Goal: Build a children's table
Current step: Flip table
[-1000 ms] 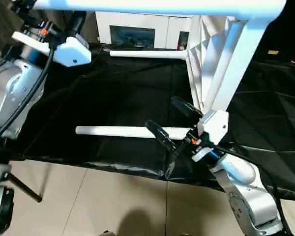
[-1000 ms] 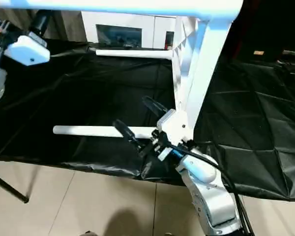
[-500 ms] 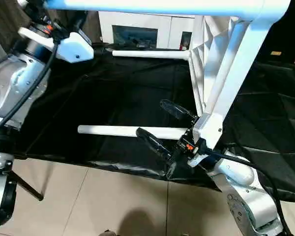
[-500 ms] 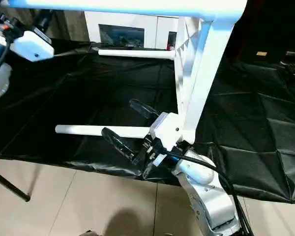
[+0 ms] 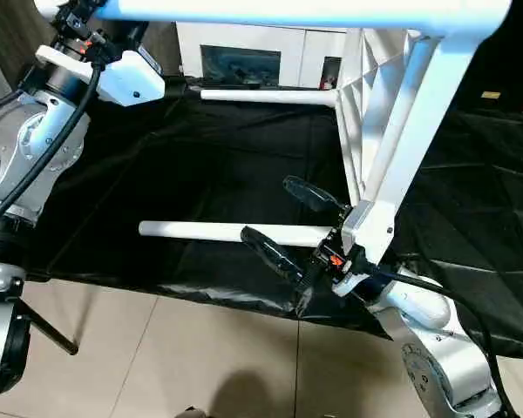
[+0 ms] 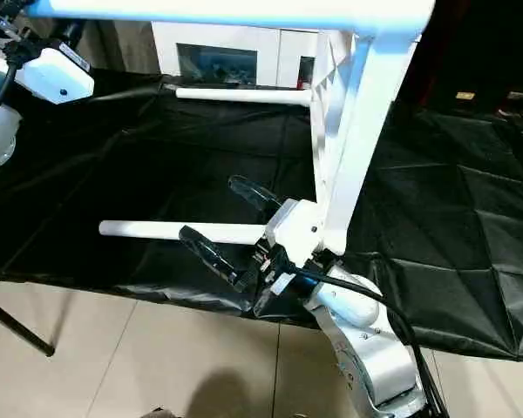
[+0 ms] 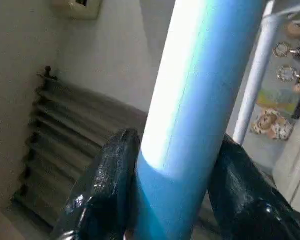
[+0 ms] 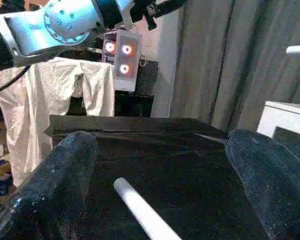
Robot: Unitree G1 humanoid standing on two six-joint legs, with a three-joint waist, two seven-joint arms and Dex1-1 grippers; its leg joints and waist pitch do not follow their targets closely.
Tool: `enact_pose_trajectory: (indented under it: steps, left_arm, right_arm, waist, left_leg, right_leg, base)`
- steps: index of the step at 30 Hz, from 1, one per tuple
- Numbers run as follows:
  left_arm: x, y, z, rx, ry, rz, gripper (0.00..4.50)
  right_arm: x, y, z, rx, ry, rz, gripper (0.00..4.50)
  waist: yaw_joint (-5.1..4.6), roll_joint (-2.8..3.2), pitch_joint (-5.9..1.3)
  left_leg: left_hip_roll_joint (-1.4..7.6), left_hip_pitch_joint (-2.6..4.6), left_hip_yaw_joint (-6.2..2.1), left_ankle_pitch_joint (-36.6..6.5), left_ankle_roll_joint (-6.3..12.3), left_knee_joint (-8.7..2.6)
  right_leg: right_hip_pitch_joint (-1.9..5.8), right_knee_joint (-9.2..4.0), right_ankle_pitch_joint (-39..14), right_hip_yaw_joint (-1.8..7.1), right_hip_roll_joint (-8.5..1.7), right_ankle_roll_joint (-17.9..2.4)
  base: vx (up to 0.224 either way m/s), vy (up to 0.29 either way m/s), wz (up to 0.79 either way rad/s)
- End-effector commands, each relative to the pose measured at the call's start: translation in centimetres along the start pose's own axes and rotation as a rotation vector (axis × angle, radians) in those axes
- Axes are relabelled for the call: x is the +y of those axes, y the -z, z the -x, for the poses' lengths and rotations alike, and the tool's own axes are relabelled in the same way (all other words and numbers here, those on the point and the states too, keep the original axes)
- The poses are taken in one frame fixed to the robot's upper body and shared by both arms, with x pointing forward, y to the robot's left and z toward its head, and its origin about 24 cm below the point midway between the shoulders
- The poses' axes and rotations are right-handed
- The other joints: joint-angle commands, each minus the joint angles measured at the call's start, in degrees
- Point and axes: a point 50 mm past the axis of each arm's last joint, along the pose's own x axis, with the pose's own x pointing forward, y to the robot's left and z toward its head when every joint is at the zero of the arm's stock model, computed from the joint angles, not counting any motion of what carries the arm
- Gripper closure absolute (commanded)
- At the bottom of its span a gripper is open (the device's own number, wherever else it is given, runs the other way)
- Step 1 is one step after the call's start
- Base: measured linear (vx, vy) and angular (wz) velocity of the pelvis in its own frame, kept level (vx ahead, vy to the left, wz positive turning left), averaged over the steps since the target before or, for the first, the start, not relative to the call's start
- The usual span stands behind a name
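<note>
The left gripper [image 7: 177,200] clasps a raised round white plastic table leg [image 7: 200,100], while the right gripper [image 5: 288,222], fingers spread wide, straddles another white leg [image 5: 209,232] lying on black cloth [image 5: 200,157].

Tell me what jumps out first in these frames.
The half-built white table dominates: it stands on its side on the black cloth, one leg sweeping across the top of the head views, with the left gripper's fingers on either side of it in the left wrist view. Next, the right gripper hangs wide open over another of the table's legs lying near the cloth's front edge.
</note>
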Motion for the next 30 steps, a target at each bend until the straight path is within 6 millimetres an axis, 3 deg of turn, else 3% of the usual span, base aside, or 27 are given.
enact_pose_trajectory:
  steps: [1,15,23,30]
  left_arm:
    - [-0.2,-0.2,-0.4,0.006,0.021,0.035,2.58]
    - [-0.2,-0.2,-0.5,0.067,0.096,0.106,2.73]
    - [-0.4,0.6,-0.3,0.251,0.118,0.337,2.75]
    - [-0.7,1.2,0.3,0.388,0.08,0.52,2.74]
  right_arm:
    - [0.4,-0.4,0.1,-0.017,-0.018,0.008,0.0]
    - [0.4,-0.2,0.2,-0.011,-0.009,0.014,0.0]
    - [0.2,0.2,0.6,0.008,0.023,0.007,0.0]
    - [0.4,1.1,1.2,0.068,0.022,-0.007,0.0]
  waist:
    - [0.04,1.34,-3.63]
    - [0.24,1.48,-3.52]
    - [1.05,1.41,-3.54]
    - [1.29,1.73,-3.42]
  left_leg:
    - [1.54,0.85,-1.06,-17.73,-3.71,-4.99]
    - [1.56,0.83,-0.99,-18.1,-3.64,-5.05]
    - [1.54,0.68,-0.73,-16.01,-2.8,-4.94]
    - [1.34,0.51,-0.59,-15.35,-1.39,-4.85]
  right_leg:
    - [1.87,-3.41,-8.44,2.08,-2.71,-10.05]
    - [1.84,-3.49,-9.3,2.13,-2.82,-10.53]
    - [1.94,-3.54,-9.78,2.24,-2.93,-10.88]
    - [1.87,-4.19,-14.93,2.26,-2.99,-9.58]
  base:
    - [0.0,0.0,0.0]
    - [0.0,0.0,0.0]
    - [0.0,0.0,0.0]
    - [0.0,0.0,0.0]
